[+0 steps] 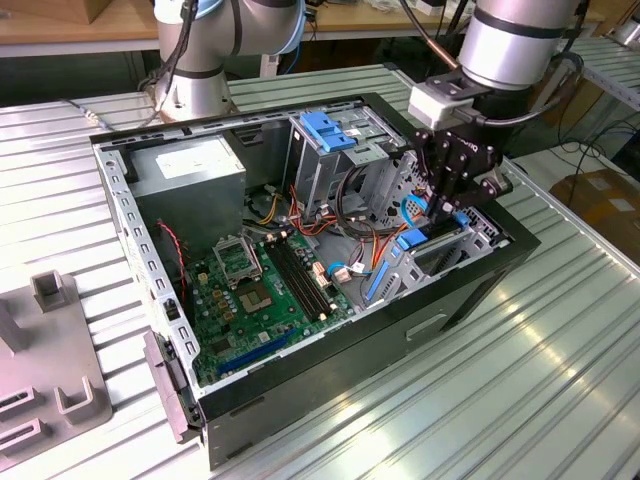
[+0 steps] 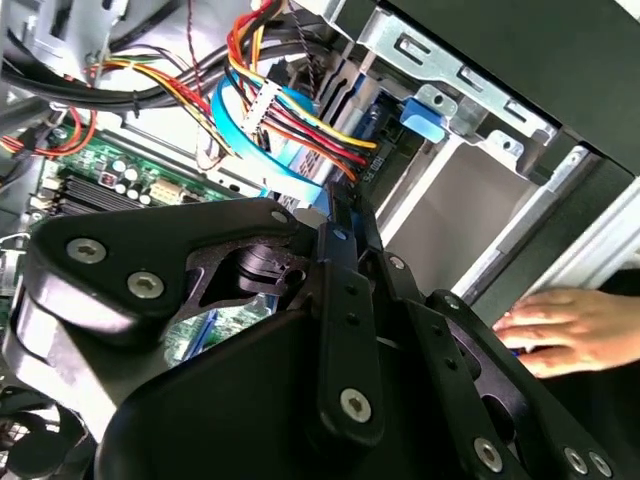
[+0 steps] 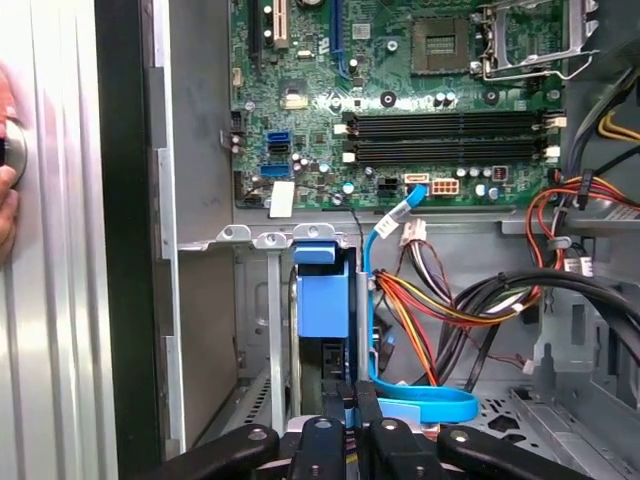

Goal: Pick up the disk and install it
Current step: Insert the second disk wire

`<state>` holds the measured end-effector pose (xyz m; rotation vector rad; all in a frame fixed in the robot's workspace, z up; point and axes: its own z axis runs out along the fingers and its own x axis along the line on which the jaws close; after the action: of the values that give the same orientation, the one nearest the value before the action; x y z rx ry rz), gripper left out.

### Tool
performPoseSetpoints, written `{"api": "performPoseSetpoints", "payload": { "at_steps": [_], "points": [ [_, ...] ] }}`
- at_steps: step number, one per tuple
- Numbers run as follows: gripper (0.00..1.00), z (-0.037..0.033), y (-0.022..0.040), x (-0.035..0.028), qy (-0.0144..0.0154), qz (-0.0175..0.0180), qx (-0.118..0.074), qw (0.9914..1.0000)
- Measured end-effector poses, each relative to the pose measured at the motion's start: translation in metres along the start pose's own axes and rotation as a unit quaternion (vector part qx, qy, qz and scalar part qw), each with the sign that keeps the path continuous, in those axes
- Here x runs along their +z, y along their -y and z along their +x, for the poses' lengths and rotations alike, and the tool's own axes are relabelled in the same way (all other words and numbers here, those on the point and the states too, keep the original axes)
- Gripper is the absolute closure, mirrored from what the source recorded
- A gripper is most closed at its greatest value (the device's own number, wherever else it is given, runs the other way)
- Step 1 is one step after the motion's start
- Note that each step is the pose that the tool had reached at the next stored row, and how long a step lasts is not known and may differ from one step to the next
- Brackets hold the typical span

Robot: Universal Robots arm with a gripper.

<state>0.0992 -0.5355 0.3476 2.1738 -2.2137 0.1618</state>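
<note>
Blue rails: we are seeing the disk (image 3: 322, 300) edge-on in the first wrist view, its blue plastic standing upright in the drive bay (image 3: 262, 330) of the open computer case (image 1: 150, 250).
Claw state: we are reading the claw (image 1: 447, 205) as closed narrow on the disk's near end, its black fingers (image 3: 345, 405) pinching the blue edge.
Key relation: we are judging that the disk is lying straight ahead of the claw, long axis running down into the bay, so the slot and the disk are lining up along the claw's own reach.
Where it is: in the exterior view we are placing the claw over the bay at the case's corner on the exterior view's right.
Neighbours: coloured power wires (image 3: 430, 300) and a blue ribbon cable (image 3: 420, 400) are crowding just beside the disk.
Bystander: a person's hand (image 2: 570, 330) is resting on the outside of the case.
Progress: we are judging the disk partly seated, not yet released.
</note>
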Motion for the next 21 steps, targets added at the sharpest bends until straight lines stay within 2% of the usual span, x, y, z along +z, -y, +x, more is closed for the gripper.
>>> {"api": "performPoseSetpoints", "payload": {
  "at_steps": [1, 3, 4, 14, 21],
  "points": [
    [0.84, 0.0018, 0.0, 0.0002, 0.0074, -0.0001, 0.0, 0.99997],
    [0.84, 0.0041, 0.0001, 0.0004, 0.0147, -0.0003, 0.001, 0.99989],
    [0.84, 0.0056, 0.0001, 0.0006, 0.0161, -0.0004, 0.001, 0.99987],
    [0.84, 0.0091, 0.0001, 0.0016, 0.0166, -0.0004, 0.001, 0.99986],
    [0.84, 0.0101, 0.0, 0.0037, 0.0192, -0.0004, 0.001, 0.99981]
  ]
}}
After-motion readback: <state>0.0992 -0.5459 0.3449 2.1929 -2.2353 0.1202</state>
